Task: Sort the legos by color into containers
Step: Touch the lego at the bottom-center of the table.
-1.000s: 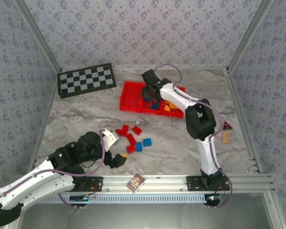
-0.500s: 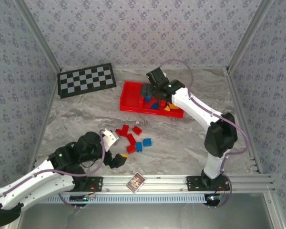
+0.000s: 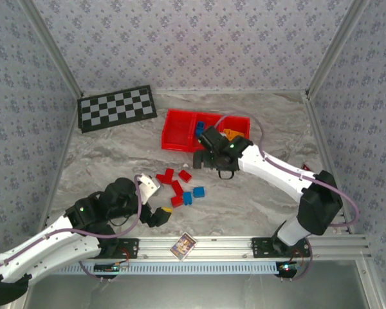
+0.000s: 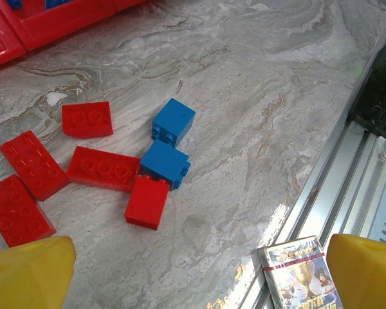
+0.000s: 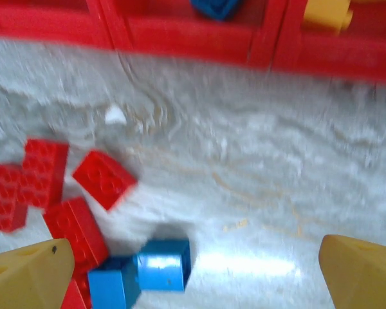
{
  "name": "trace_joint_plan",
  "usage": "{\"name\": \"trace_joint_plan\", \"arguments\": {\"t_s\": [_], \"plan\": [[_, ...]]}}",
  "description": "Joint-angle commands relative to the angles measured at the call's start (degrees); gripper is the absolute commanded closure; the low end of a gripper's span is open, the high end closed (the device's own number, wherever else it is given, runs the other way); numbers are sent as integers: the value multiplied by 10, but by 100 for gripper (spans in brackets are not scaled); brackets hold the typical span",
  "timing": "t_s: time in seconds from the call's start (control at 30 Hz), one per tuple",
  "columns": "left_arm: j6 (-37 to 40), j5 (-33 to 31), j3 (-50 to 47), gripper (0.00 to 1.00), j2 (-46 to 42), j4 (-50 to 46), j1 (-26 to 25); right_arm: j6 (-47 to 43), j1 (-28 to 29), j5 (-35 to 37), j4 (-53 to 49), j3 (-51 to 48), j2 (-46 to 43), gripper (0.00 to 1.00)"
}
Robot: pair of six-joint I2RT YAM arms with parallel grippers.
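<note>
A grey-white marbled counter (image 3: 116, 161) filled the middle of the top view. It was enclosed by a back wall (image 3: 193, 38), a left wall (image 3: 19, 129) and a right wall (image 3: 367, 129), all papered pale lilac-grey with a small repeated flower print. Slim metal posts (image 3: 51, 45) ran up the corners. A ribbed aluminium rail (image 3: 231, 244) crossed the lower edge. Soft, even light left a bright sheen low on the counter in the right wrist view.

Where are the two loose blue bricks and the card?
farther blue brick (image 4: 174, 121): left wrist view, top face.
nearer blue brick (image 4: 164, 161): left wrist view, top face.
card (image 4: 296, 273): left wrist view, printed face.
</note>
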Motion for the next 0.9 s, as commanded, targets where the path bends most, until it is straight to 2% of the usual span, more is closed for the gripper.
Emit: {"name": "trace_joint_plan", "arguments": {"t_s": [0.0, 0.17, 0.4, 0.57, 0.87], "plan": [[3, 0, 2, 0, -1, 0, -4, 44, 25, -18, -32, -28, -13, 1], [3, 1, 2, 0, 1, 0, -4, 69, 52, -52, -11, -66, 5, 3], [4, -8, 4, 0, 4, -3, -4, 66, 68, -105, 21, -50, 71, 10], [0, -58, 7, 0, 3, -14, -4, 53, 74, -112, 25, -17, 115, 16], [1, -46, 7, 0, 5, -12, -5, 39, 74, -105, 14, 4, 151, 29]]}}
